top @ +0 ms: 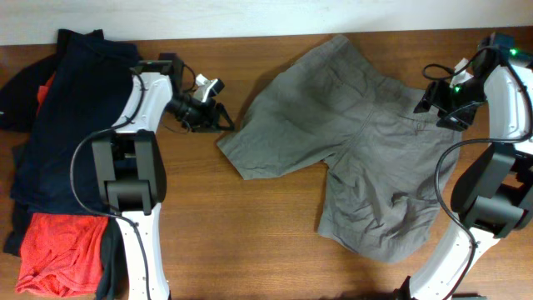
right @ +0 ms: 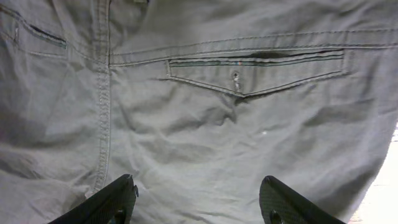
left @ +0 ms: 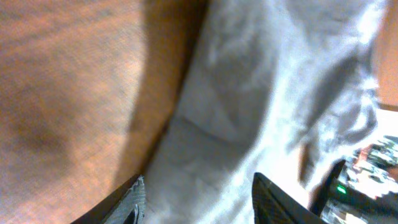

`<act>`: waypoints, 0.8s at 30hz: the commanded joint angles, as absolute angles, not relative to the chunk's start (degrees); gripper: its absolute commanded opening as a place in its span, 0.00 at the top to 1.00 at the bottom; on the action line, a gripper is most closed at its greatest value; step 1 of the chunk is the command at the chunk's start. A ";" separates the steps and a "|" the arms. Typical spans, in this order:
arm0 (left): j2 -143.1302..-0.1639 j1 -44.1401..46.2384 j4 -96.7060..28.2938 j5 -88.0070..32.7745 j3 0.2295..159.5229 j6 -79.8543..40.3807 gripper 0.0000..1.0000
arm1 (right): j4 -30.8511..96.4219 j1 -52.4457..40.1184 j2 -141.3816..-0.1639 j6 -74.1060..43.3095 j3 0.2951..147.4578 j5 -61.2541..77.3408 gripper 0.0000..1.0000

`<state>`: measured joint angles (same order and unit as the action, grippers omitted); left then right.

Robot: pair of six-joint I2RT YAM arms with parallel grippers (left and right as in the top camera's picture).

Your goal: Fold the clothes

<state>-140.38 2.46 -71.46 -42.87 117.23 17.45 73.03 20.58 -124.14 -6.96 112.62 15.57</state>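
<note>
The grey-olive shorts (top: 350,150) lie spread flat on the wooden table, waistband toward the right, two legs toward the left and front. My left gripper (top: 223,122) is open at the hem of the far leg; in the left wrist view its fingers (left: 198,199) straddle the pale cloth (left: 261,93) at its edge. My right gripper (top: 440,107) is open above the waistband side; the right wrist view shows its fingers (right: 198,198) spread over the cloth below a back pocket (right: 255,71). Neither holds anything.
A navy-blue garment (top: 62,125) lies piled at the left of the table with an orange-red garment (top: 58,250) at its front. The table's far edge (top: 250,35) meets a white wall. Bare wood (top: 241,233) lies between the arms.
</note>
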 commanded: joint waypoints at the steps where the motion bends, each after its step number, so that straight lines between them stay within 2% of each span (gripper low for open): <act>1: -141.45 2.52 -74.11 -49.39 118.30 25.82 0.43 | 72.75 19.18 -122.37 -6.20 113.60 15.88 0.32; 8: -142.56 4.64 -75.72 -38.20 118.28 26.26 0.43 | 72.66 17.85 -122.37 -6.17 113.60 15.86 0.32; 15: -142.85 7.40 -74.48 -27.40 118.24 20.91 0.41 | 72.71 17.63 -122.37 -6.20 113.60 15.88 0.32; 17: -142.85 9.37 -73.21 -19.38 118.24 15.94 0.38 | 72.71 17.63 -122.37 -6.17 113.60 15.88 0.31; 20: -142.85 10.81 -72.64 -17.12 118.24 14.26 0.38 | 72.71 17.63 -122.37 -6.17 113.60 15.86 0.31; 22: -142.85 11.66 -72.62 -17.12 118.24 13.65 0.51 | 72.71 17.63 -122.37 -6.17 113.60 15.86 0.31; 24: -142.85 12.64 -72.64 -17.21 118.24 13.04 0.58 | 72.69 17.63 -122.37 -6.17 113.60 15.86 0.31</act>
